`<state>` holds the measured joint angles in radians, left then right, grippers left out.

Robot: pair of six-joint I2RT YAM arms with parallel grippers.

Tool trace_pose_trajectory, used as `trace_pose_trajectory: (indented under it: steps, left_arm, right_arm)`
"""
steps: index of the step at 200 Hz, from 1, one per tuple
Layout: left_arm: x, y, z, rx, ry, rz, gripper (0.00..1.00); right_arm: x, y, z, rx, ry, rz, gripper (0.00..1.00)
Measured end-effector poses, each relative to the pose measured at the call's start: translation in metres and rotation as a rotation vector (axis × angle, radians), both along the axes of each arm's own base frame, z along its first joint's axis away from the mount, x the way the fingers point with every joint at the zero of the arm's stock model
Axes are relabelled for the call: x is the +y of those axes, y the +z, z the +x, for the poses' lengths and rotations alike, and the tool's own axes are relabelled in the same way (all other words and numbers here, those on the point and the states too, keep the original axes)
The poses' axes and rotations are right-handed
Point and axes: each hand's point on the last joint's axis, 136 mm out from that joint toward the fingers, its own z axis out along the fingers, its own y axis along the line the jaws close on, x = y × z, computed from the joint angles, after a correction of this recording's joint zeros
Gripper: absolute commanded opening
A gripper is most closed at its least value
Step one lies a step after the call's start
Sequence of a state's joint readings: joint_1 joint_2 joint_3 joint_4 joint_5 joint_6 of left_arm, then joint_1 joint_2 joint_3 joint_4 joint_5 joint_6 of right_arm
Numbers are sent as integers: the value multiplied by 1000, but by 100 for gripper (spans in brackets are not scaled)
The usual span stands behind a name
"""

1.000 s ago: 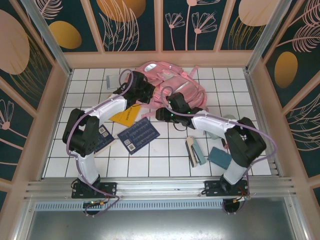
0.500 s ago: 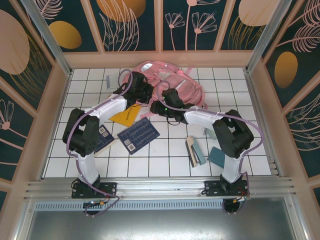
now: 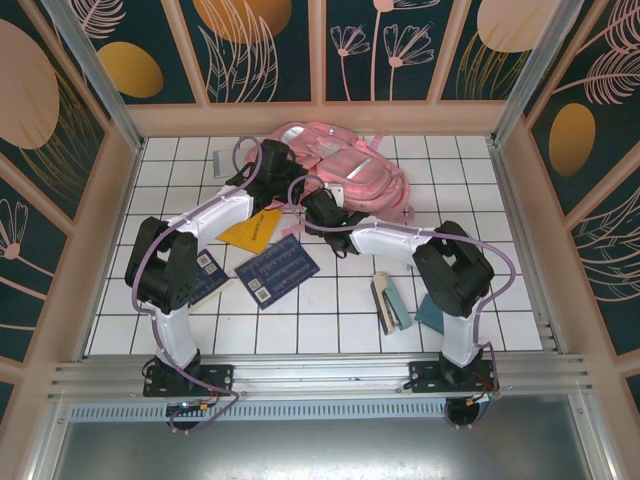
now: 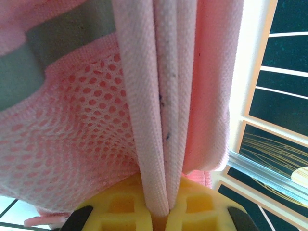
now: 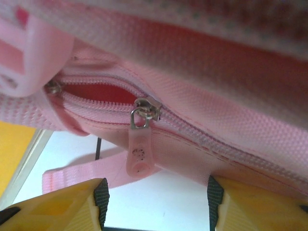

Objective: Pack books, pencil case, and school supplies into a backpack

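Your left gripper [image 4: 162,211] pinches a woven pink fold of backpack [image 3: 365,180]; right gripper [image 5: 156,197] gapes under the translucent zipper pull [image 5: 138,156].

Pink backpack [image 3: 365,175] w/ mesh, yellow-orange book [image 3: 250,235], navy grid-pattern book [image 3: 280,268], tan-teal stapler [image 3: 390,303], white-tiled table [image 3: 330,310].

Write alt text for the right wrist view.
The pink backpack has its zipper partly open onto red lining. The metal slider and translucent pink pull tab hang just above the open right gripper with yellow fingers.

White tiled tabletop [image 3: 330,310]; teal floral wall panels [image 3: 265,50]; aluminium front rail [image 3: 320,375].
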<state>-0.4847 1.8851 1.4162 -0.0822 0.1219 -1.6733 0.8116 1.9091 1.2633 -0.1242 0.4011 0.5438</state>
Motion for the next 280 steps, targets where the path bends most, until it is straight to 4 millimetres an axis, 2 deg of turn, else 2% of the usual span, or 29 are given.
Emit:
trace_pose_trajectory:
  steps: [34,72,90,135,188,217,242,280]
  left_arm:
    - [0,0,0,4,4,-3,0]
    - [0,-1,-1,9,7,-5,0]
    - [1,-1,0,9,10,-3,0]
    - [3,-3,-1,15,14,3,0]
    - [6,-7,1,20,14,10,0]
    - [7,-9,0,27,12,19,0]
    - [8,-11,0,33,10,20,0]
    - [7,-12,-1,40,3,15,0]
  right_arm:
    - [0,-7,10,-11,-18,-46,47]
    - [7,2,20,-31,-17,-39,10]
    - [8,5,22,-37,-17,-31,0]
    - [3,6,17,-21,-2,2,0]
    - [-31,15,9,-6,-28,63,0]
    - [-39,15,2,3,-22,79,0]
    - [-31,14,-3,24,16,123,24]
    - [-12,18,-7,56,63,234,41]
